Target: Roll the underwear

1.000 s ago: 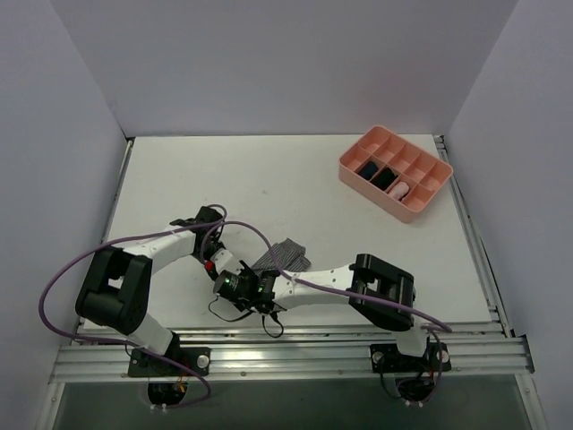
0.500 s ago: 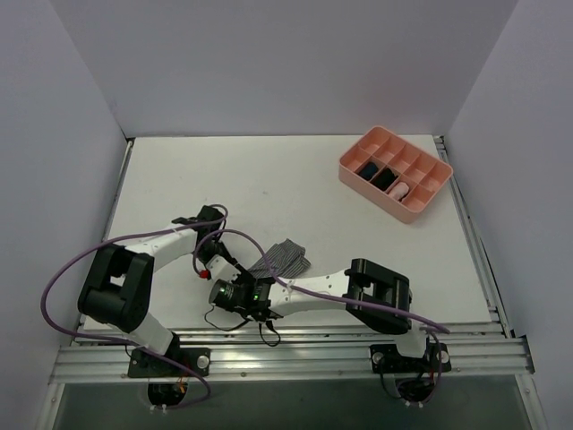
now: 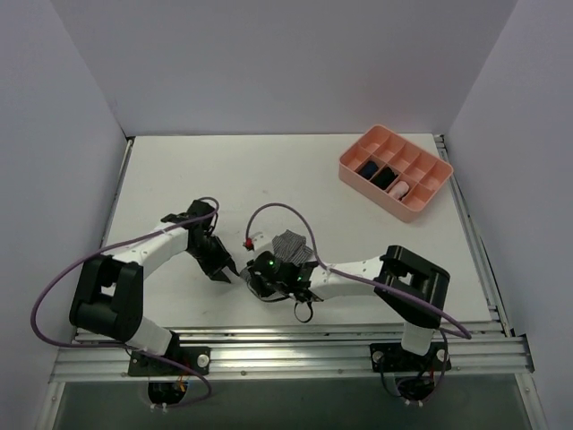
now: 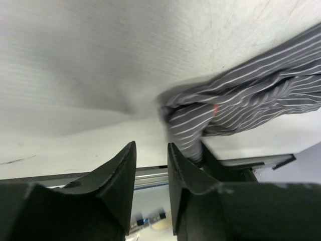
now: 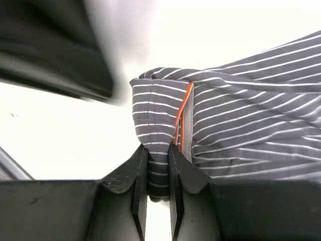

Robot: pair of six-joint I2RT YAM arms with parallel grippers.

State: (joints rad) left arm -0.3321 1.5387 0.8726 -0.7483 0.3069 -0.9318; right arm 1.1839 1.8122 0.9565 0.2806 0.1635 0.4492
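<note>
On the table (image 3: 269, 170), one underwear (image 3: 291, 244)

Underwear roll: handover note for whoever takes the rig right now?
Left gripper: open, empty, fingers just beside the cloth's end.
Right gripper: shut on a fold of the underwear, next to its orange tag.
Underwear: near-centre of the table, between the two grippers, apart from the pink divided tray at far right.
Done: one end gathered into a fold.
Left: the rest lies loose and spread, so no finished roll yet. Probably keep rolling from the pinched end.
</note>
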